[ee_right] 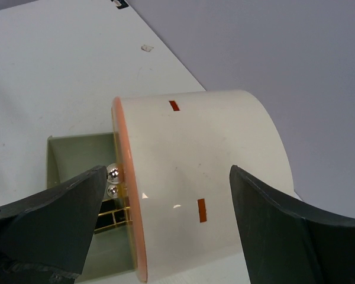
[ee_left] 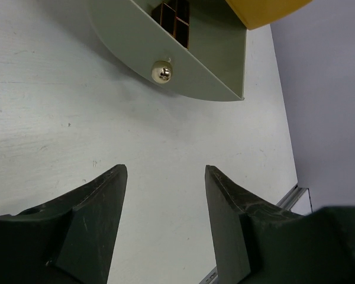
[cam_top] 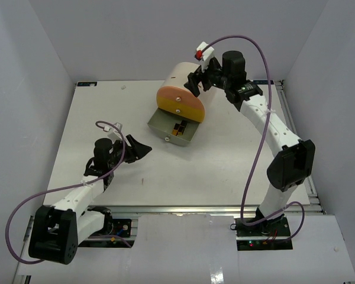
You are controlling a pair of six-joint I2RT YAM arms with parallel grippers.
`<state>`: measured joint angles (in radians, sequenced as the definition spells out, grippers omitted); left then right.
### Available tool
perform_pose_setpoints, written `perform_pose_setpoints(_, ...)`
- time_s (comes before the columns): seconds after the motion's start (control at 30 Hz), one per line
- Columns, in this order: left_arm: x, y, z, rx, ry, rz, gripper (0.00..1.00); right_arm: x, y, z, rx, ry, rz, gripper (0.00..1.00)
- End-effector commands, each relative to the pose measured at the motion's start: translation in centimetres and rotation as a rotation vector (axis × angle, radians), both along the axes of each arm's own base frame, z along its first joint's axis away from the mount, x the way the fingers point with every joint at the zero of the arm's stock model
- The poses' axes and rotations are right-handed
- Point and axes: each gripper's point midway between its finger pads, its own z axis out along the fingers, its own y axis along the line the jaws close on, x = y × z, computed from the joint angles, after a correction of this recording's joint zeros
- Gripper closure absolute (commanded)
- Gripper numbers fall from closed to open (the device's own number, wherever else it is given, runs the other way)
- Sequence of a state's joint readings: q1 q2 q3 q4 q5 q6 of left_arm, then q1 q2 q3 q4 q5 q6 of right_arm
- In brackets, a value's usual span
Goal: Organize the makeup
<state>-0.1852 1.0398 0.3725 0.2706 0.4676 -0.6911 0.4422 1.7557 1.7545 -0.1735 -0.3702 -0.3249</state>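
Black-and-gold lipstick tubes (cam_top: pixel 178 128) lie in the pulled-out green drawer (cam_top: pixel 165 122) of the cream drawer unit (cam_top: pixel 178 77). They also show in the left wrist view (ee_left: pixel 174 21) and the right wrist view (ee_right: pixel 111 214). My left gripper (cam_top: pixel 143 148) is open and empty, low over the table, pointing at the drawer's knob (ee_left: pixel 161 71). In its wrist view the left gripper (ee_left: pixel 164 171) holds nothing. My right gripper (cam_top: pixel 196 80) is open by the unit's top right. In its wrist view the right gripper (ee_right: pixel 168 171) straddles the cream body (ee_right: pixel 195 142) without touching it. No palettes or sponges are in view.
The unit's orange and yellow upper fronts (cam_top: pixel 180 102) are shut above the open green drawer. White walls enclose the table (cam_top: pixel 106 118) on the left, back and right. A metal rail (cam_top: pixel 195 208) runs along the near edge.
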Motion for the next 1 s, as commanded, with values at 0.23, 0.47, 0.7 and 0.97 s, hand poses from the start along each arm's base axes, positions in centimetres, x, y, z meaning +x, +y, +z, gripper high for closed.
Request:
perform_pose_setpoints(0.23, 0.3, -1.0, 0.0, -0.031, -0.021, -0.056, 0.32, 1.0, 0.1, -3.3, 0.025, 0.193, -0.09, 0.1)
perform_pose_setpoints(0.47, 0.8, -1.2, -0.3, -0.041, -0.005, -0.064, 0.32, 0.4, -0.1, -4.3, 0.007, 0.213, -0.083, 0.1)
perform_pose_setpoints(0.7, 1.0, -1.3, -0.8, -0.038, 0.006, -0.065, 0.32, -0.2, -0.4, -5.4, 0.0, 0.223, -0.082, 0.07)
perform_pose_setpoints(0.97, 1.6, -1.7, -0.9, -0.058, 0.02, -0.071, 0.32, -0.4, -0.6, -5.6, -0.01, 0.215, -0.075, 0.02)
